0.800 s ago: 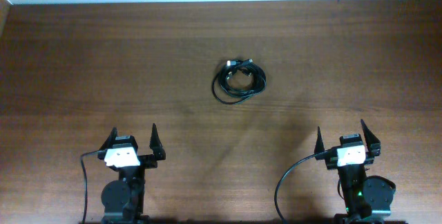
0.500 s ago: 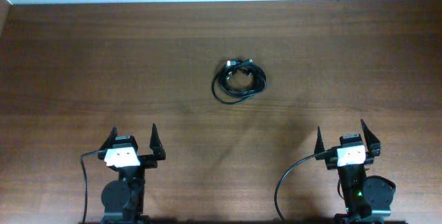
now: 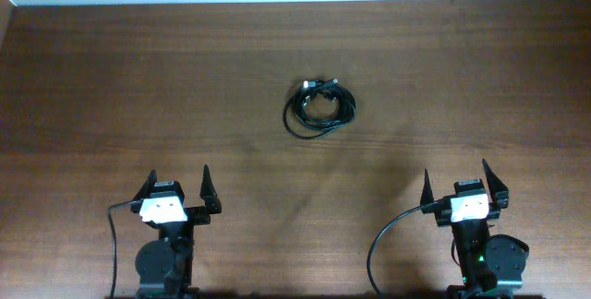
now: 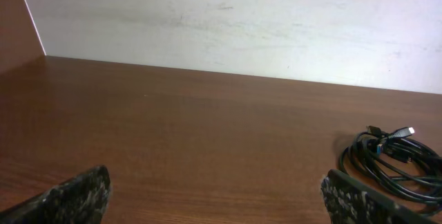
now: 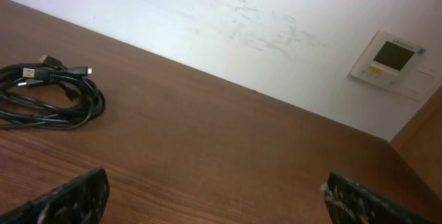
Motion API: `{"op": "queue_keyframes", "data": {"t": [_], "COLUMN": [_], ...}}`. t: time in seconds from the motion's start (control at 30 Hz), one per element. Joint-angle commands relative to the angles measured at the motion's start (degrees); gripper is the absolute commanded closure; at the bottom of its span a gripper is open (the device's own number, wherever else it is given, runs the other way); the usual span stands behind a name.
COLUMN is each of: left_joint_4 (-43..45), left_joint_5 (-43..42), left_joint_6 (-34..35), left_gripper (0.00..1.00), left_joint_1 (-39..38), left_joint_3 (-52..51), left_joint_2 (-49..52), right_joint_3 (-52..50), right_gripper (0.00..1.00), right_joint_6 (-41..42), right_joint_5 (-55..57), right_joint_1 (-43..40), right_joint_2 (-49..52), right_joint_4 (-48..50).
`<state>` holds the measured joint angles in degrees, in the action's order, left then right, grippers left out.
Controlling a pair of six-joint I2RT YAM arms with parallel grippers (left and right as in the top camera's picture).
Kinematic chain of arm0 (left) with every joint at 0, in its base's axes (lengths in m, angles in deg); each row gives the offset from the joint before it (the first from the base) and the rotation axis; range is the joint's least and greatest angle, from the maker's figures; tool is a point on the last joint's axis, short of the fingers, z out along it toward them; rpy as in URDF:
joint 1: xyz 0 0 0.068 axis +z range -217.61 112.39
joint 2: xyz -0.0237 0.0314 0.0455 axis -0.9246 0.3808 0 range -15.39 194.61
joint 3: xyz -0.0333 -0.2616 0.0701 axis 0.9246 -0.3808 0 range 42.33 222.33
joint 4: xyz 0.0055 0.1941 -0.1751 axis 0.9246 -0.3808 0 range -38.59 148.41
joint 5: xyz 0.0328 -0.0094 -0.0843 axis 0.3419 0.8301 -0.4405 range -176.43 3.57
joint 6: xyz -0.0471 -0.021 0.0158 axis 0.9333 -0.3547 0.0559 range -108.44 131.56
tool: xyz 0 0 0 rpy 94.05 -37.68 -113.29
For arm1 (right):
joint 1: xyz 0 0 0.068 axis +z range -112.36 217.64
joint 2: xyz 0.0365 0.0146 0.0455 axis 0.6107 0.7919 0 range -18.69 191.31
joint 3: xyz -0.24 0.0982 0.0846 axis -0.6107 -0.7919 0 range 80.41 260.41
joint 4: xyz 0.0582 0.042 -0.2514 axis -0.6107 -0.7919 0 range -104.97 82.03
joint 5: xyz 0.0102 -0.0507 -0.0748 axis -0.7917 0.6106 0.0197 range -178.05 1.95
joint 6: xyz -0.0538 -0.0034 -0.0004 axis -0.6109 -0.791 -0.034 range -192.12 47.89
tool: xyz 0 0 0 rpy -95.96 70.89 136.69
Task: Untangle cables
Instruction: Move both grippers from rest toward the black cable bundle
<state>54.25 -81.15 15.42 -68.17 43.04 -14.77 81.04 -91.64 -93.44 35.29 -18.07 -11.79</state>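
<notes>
The cables (image 3: 319,108) lie as one coiled bundle of thin black cords with small plug ends, at the middle of the brown table, towards the back. The bundle also shows at the right edge of the left wrist view (image 4: 394,165) and at the left of the right wrist view (image 5: 48,96). My left gripper (image 3: 176,188) is open and empty near the front edge, left of centre; its fingers show in the left wrist view (image 4: 221,196). My right gripper (image 3: 464,181) is open and empty at the front right; its fingers show in the right wrist view (image 5: 221,196). Both are far from the bundle.
A white wall (image 4: 242,23) runs along the table's back edge. A small wall panel (image 5: 390,57) hangs on it at the right. Thick black arm wires (image 3: 379,244) loop beside each base at the front edge.
</notes>
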Motion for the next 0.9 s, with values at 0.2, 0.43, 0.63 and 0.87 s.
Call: {"op": "queue_keyframes", "data": {"t": [0.2, 0.43, 0.63, 0.87], "left_joint_4": [-0.3, -10.1, -22.3, -51.4], "left_joint_5": [-0.5, -14.5, -29.7, -40.4], "left_joint_6": [-0.9, 1.1, -2.8, -10.6], "left_gripper": [0.01, 0.02, 0.02, 0.02], "left_joint_1": [0.3, 0.3, 0.3, -1.8], "left_joint_3": [-0.2, 5.3, 33.6, 71.1], "left_joint_2": [-0.3, 1.5, 24.3, 65.7], "right_joint_3": [-0.3, 3.5, 31.0, 60.1], "right_gripper": [0.01, 0.01, 0.01, 0.01], "right_joint_6": [44.2, 40.5, 36.2, 28.7], "right_joint_5": [-5.0, -8.6, -7.4, -6.4], "right_joint_1": [0.5, 0.5, 0.5, 0.5], "right_joint_2": [1.4, 13.8, 29.7, 47.2], "right_joint_4": [0.1, -3.3, -28.6, -50.9]}}
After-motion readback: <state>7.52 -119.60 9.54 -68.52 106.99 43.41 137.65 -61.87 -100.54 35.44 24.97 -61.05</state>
